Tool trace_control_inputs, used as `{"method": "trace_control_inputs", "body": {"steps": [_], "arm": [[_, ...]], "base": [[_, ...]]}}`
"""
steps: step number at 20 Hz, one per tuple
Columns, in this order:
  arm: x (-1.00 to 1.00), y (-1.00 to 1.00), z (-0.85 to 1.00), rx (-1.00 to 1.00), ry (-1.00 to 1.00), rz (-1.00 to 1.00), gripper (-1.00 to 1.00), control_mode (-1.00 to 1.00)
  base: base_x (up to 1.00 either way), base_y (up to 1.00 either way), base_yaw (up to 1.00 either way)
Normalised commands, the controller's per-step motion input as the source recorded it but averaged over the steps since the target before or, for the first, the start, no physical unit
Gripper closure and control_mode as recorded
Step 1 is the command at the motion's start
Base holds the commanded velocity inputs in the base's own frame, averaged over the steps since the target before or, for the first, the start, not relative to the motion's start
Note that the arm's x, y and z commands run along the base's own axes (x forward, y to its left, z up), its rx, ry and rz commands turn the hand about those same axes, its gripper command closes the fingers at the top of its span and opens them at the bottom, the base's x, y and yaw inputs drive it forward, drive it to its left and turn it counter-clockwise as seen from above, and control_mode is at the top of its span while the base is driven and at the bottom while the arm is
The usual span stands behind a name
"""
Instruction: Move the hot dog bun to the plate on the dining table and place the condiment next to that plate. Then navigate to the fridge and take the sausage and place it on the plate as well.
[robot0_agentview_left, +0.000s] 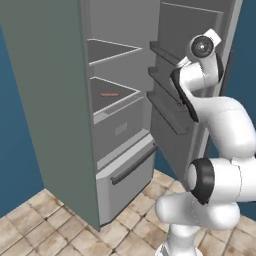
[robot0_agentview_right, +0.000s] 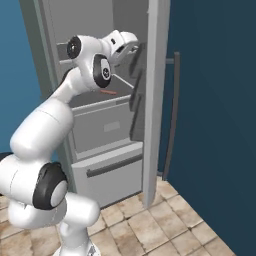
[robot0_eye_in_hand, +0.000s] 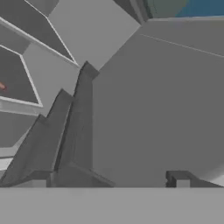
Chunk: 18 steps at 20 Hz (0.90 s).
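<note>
Inside the tall grey fridge (robot0_agentview_left: 60, 100), whose door stands swung wide open, a thin, short reddish-brown sausage (robot0_agentview_left: 109, 94) lies flat on the lower wire shelf (robot0_agentview_left: 112, 95), toward the front and with nothing else beside it. Above it is a second, bare wire shelf, and below are two pale grey drawers (robot0_agentview_left: 125, 170), the bottom one with a dark bar handle. Dark shelf bins (robot0_agentview_left: 170, 107) line the inner face of the open door.

A white robot arm with dark joints reaches up in front of the fridge opening, its two-finger gripper (robot0_eye_in_hand: 109, 181) raised near the door bins and well apart from the sausage. Its two dark finger tips stand spread wide, with nothing between them.

From the hand camera, the sausage shows as a small red sliver at the far left edge (robot0_eye_in_hand: 2, 85), so the hand is not yet aimed at it.

The sausage looks light, slightly soft and smooth, so it may roll or slip. A grip across its narrow middle, fingers closing on its long sides, seems the safest hold.
</note>
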Motion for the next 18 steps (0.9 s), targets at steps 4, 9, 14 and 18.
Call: {"method": "trace_control_inputs", "body": {"steps": [4,9,14,18], "arm": [[-0.56,0.59,0.1,0.0,-0.32,-0.02,-1.0,-1.0],[-0.44,0.89,0.01,0.0,-0.15,0.0,-1.0,-1.0],[-0.26,0.89,0.06,0.02,0.04,0.0,-1.0,-1.0],[-0.23,0.59,0.41,0.08,0.27,0.0,-1.0,-1.0]], "base": [[0.0,0.0,0.0],[0.0,0.0,0.0],[0.0,0.0,0.0],[0.0,0.0,0.0]]}}
